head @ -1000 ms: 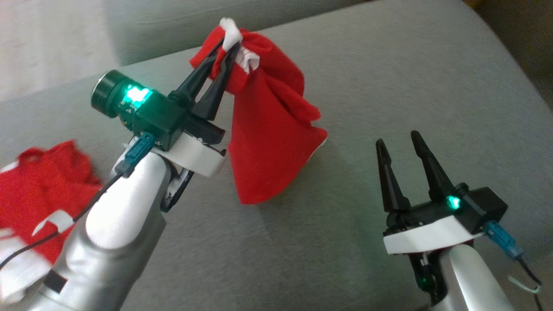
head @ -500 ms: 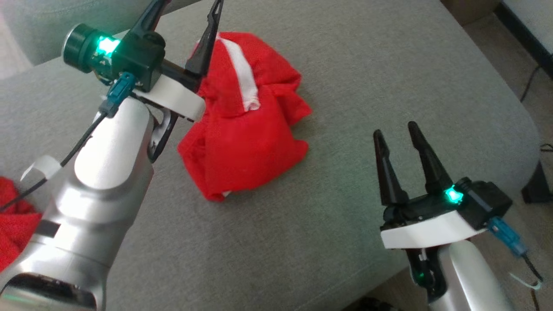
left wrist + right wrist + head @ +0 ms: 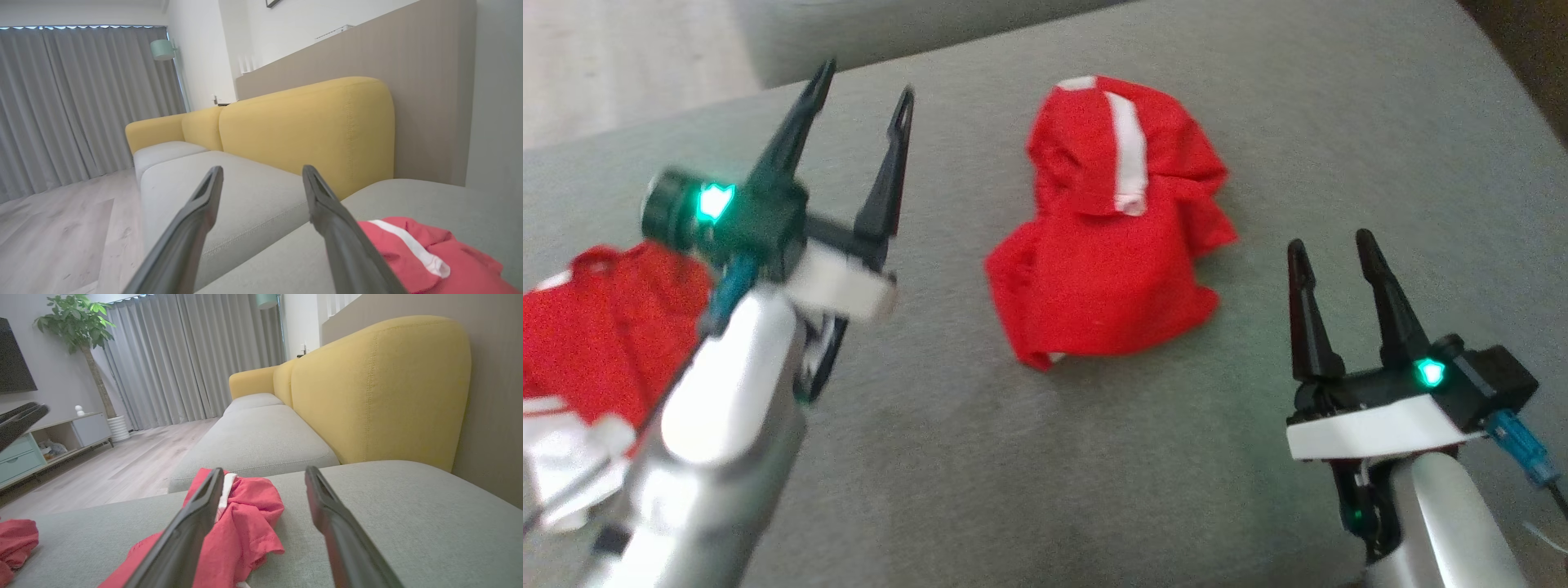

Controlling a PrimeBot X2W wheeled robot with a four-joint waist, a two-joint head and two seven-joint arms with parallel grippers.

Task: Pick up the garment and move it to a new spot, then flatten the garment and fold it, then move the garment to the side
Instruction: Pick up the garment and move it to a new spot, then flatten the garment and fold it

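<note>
Grey sofa cushion (image 3: 1339, 122) carries the crumpled red garment (image 3: 1107, 245); my left claw (image 3: 867, 80) at ten o'clock of it and right claw (image 3: 1330, 241) at four o'clock stand spread, apart from it.

red cloth garment (image 3: 1111, 245), matt woven grey cushion (image 3: 1339, 122)

1. The left gripper (image 3: 867, 80) and right gripper (image 3: 1330, 241) each have two long, black, tapering fingers (image 3: 1390, 310).
2. Each black wrist housing (image 3: 1482, 384) carries a glowing green light (image 3: 1429, 371) and sits on a white collar (image 3: 1372, 429).
3. The forearms (image 3: 719, 408) are glossy silver.
4. A teal plug (image 3: 1523, 449) sits at each wrist.
</note>
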